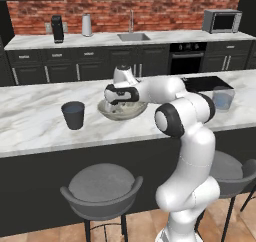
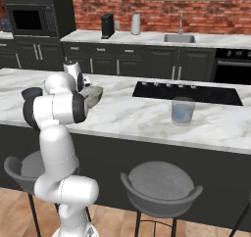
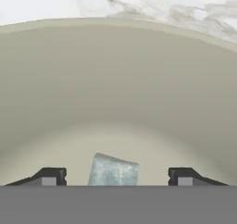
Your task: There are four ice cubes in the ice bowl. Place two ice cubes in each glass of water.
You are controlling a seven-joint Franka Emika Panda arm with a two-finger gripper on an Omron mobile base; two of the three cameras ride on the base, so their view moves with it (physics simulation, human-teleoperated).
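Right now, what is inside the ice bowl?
In the hand view, one ice cube sits on the ice bowl floor between the open gripper tips. The arm hides the interior from the base views.

My fingertips (image 3: 53,176) flank one ice cube (image 3: 113,171) with open gaps on both sides; the ice bowl (image 3: 120,79) wall rises ahead.

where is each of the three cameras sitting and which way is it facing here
Left base view: behind the arm to its left, looking forward and down over the counter; the arm rises at lower right, its hand over the ice bowl, dark glass left, clear glass right.
Right base view: behind the arm to its right; the arm rises at lower left, partly covering the bowl.
Hand view: on the hand, looking into the bowl at one ice cube between the fingers, which stand apart.
Shared: both base views show the bowl, clear glass and counter.
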